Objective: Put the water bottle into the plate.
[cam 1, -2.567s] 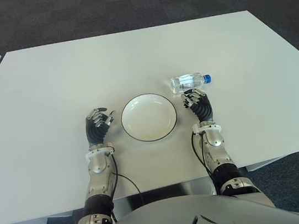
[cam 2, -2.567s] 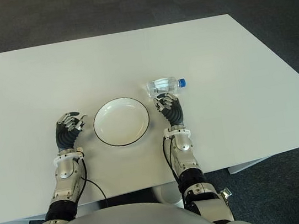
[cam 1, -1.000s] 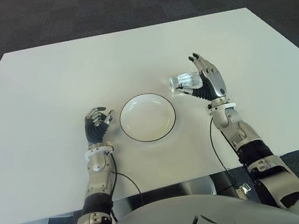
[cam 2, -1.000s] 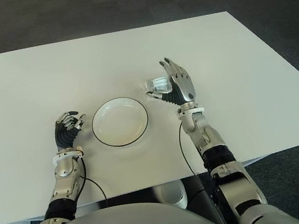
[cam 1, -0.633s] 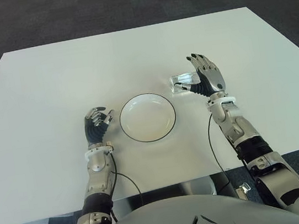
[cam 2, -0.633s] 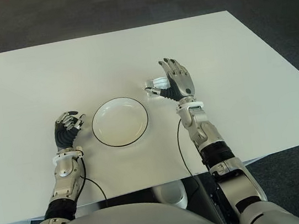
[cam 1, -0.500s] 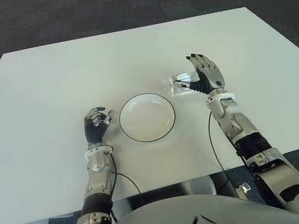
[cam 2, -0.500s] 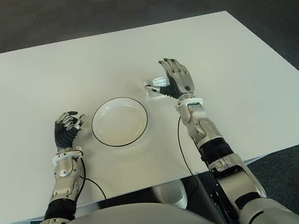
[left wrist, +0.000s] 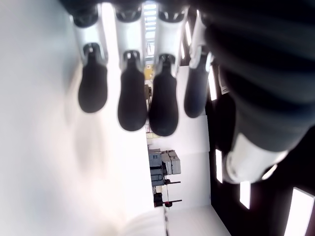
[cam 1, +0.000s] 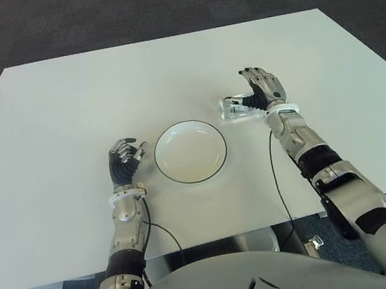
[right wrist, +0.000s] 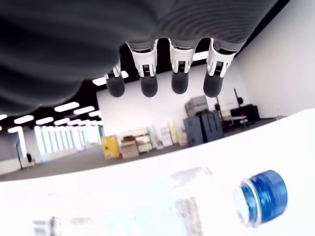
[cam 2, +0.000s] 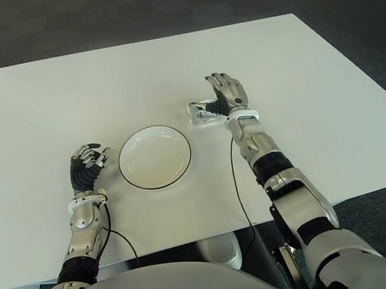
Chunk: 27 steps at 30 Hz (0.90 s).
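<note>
Reaching farther over, the right hand (cam 1: 263, 88) hovers unclenched above the clear plastic blue-capped water bottle (right wrist: 162, 211), which lies on the white worktop (cam 1: 58, 106) beside the black-rimmed white plate (cam 1: 190, 151); contact seems absent. Wrap mid-body before lifting. Left hand (cam 1: 125, 160) idles, curled, left of the plate.
</note>
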{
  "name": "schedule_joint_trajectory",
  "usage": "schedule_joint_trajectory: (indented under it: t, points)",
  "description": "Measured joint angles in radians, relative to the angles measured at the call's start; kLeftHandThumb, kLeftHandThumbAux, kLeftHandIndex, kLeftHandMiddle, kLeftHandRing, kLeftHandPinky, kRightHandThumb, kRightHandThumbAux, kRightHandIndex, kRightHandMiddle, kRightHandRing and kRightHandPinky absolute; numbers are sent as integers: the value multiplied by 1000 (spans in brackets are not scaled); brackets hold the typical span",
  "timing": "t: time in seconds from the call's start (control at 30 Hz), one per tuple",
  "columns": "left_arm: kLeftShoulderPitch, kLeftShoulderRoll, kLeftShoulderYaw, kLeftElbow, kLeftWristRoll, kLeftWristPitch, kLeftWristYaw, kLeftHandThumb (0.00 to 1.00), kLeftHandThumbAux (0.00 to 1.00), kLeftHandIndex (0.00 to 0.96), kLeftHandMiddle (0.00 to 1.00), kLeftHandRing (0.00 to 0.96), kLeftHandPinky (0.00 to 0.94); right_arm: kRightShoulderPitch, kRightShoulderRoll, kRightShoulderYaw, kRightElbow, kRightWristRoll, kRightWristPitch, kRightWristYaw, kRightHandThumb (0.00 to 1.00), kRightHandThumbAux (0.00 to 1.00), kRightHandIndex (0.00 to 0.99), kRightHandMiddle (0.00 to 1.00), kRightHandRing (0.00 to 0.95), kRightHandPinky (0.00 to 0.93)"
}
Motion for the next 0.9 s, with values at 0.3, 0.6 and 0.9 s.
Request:
schedule_joint_trajectory:
  t: [0.3, 0.6, 0.9]
  points:
    - [4, 0, 1, -2, 0, 0, 0, 707, 717, 435, 681, 678, 658, -156, 28, 108, 333, -5, -17, 38, 713, 219, 0, 0, 0, 0]
    - [5, 1, 2, -3, 0, 1, 0, 706, 716, 435, 683, 679, 664, -264, 88, 209, 488, -6, -14, 150, 695, 221, 0, 0, 0, 0]
    - [8, 2, 1, -4, 0, 1, 0, 705, 716, 436, 691, 685, 658, -321, 98, 288, 548, -13, -15, 261, 655, 222, 0, 0, 0, 0]
